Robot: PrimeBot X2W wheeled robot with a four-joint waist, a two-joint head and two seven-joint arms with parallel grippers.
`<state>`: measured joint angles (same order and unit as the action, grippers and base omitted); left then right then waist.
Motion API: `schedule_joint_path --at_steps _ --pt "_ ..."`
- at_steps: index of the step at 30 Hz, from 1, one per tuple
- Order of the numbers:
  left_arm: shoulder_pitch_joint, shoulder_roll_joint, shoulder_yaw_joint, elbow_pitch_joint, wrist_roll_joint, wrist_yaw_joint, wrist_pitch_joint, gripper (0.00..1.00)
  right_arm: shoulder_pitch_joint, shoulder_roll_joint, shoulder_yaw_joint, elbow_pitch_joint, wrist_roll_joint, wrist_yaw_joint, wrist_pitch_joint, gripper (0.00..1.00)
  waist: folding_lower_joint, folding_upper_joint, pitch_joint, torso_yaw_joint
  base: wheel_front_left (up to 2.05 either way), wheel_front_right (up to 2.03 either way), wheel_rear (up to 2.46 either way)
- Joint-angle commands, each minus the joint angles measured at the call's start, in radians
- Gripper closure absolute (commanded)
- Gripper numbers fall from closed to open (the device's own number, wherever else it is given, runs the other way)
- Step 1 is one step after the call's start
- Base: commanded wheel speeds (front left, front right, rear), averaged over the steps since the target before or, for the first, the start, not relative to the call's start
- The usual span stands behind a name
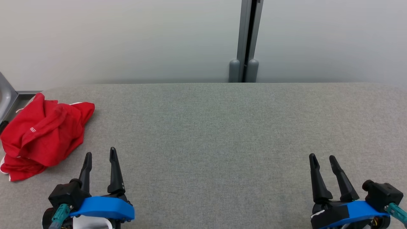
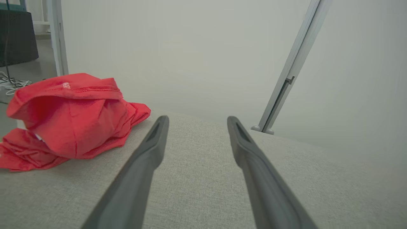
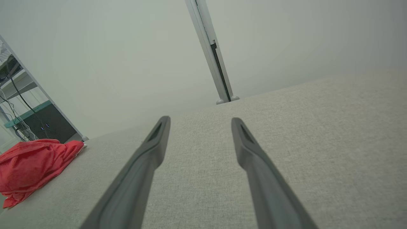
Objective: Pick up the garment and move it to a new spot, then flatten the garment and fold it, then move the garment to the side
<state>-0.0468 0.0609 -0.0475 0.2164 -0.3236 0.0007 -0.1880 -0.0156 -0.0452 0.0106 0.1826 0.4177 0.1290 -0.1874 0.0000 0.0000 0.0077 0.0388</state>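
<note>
Two tools, left tool [image 1: 100,151] and right tool [image 1: 322,156], stood wide and empty in the head view over the grey surface [image 1: 206,127]. The red garment [image 1: 44,133] lay crumpled at its left edge, with a pale wall [image 1: 127,38] and post [image 1: 246,38] behind. Left wrist view: garment [image 2: 70,121] lay near, untouched. Right wrist view: open surface ahead, garment [image 3: 31,165] well apart.

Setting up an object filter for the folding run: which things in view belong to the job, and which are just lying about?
Job: crumpled red garment, grey fabric tabletop, left tool and right tool, both open and empty.
Lying about: grey post behind the table, dark cabinet, floor cables.
</note>
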Motion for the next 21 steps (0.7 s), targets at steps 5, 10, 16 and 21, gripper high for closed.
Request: schedule_joint_path --at_steps 5,10,16,21 --pt "0.001 0.009 -0.009 0.008 0.066 0.01 -0.02 0.0 0.014 -0.007 -0.01 -0.002 -0.067 0.002 -0.02 0.0 0.0 0.0 -0.001 0.002 0.0 0.0 0.0" --pt "0.003 0.01 -0.012 0.017 0.105 0.014 -0.031 0.0 0.018 -0.008 -0.011 -0.003 -0.111 0.002 -0.031 0.0 0.0 0.0 -0.003 0.003 0.0 0.0 0.0" --pt "0.001 0.009 -0.011 0.028 0.147 0.015 -0.043 0.0 0.022 -0.008 -0.01 -0.004 -0.159 0.003 -0.043 0.0 0.0 0.0 -0.002 0.006 0.0 0.0 0.0" --pt "-0.004 0.007 -0.008 0.04 0.179 0.011 -0.052 0.0 0.023 -0.008 -0.01 -0.001 -0.195 0.003 -0.053 0.0 0.0 0.0 0.0 0.009 0.0 0.0 0.0"
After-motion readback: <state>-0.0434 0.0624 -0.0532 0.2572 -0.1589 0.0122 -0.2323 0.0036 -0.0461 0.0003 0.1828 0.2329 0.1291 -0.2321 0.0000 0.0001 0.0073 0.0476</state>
